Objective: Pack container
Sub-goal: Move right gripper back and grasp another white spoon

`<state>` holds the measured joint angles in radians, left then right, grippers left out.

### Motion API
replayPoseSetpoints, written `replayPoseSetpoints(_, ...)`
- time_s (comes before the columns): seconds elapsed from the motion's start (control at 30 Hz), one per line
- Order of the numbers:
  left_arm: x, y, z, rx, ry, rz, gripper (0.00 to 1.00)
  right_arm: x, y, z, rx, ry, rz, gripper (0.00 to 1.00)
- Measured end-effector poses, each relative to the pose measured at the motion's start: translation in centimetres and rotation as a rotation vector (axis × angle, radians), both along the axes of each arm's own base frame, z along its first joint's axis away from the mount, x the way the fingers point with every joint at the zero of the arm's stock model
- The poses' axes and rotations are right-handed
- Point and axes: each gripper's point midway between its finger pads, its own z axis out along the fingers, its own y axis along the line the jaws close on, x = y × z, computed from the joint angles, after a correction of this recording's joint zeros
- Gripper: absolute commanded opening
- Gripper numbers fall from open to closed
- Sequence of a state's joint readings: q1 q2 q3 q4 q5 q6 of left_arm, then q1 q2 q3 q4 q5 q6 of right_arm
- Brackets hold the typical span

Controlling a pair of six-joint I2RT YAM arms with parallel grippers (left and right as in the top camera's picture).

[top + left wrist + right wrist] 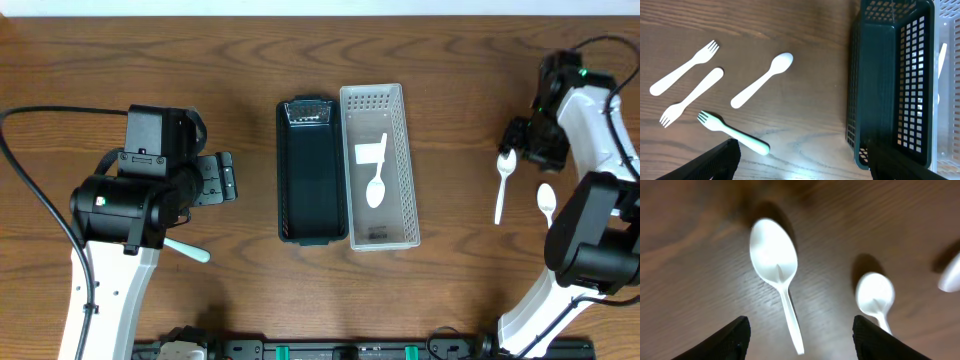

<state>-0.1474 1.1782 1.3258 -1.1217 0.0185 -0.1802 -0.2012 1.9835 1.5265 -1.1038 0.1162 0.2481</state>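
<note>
A dark basket [312, 170] and a white basket [402, 165] stand side by side mid-table. The white one holds a white spoon [377, 187] and another white piece. My left gripper [224, 180] is open and empty, left of the dark basket [880, 85]. In the left wrist view [802, 150] two white forks [682, 70] [690, 97], a white spoon [762, 80] and a mint fork [732, 132] lie ahead of it. My right gripper [517, 140] is open and empty over a white spoon [503, 185], whose handle lies between its fingers [801, 325]. A second spoon [875, 297] lies beside.
Another white utensil shows blurred at the right edge of the right wrist view [952, 272]. In the overhead view the second spoon [546, 203] lies close to my right arm's black joint. The mint fork's handle [188, 250] pokes out from under my left arm.
</note>
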Motion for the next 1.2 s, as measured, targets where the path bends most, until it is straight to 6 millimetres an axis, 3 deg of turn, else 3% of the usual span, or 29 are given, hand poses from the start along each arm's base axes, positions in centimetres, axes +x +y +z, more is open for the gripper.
replayPoseSetpoints(0.27, 0.0, 0.0, 0.0, 0.0, 0.0, 0.0, 0.84, -1.0, 1.2, -3.9, 0.055, -0.004, 0.045, 0.64)
replayPoseSetpoints(0.63, 0.0, 0.0, 0.0, 0.0, 0.0, 0.0, 0.84, -2.4, 1.7, -6.0, 0.076, 0.013, 0.058, 0.45)
replayPoseSetpoints(0.73, 0.0, 0.0, 0.0, 0.0, 0.0, 0.0, 0.84, -2.5, 2.0, -6.1, 0.086, 0.012, 0.06, 0.37)
replayPoseSetpoints(0.97, 0.0, 0.0, 0.0, 0.0, 0.0, 0.0, 0.84, -2.5, 2.1, -6.2, 0.095, 0.007, 0.061, 0.01)
replayPoseSetpoints(1.2, 0.0, 0.0, 0.0, 0.0, 0.0, 0.0, 0.84, -2.4, 2.1, -6.1, 0.092, 0.003, 0.063, 0.01)
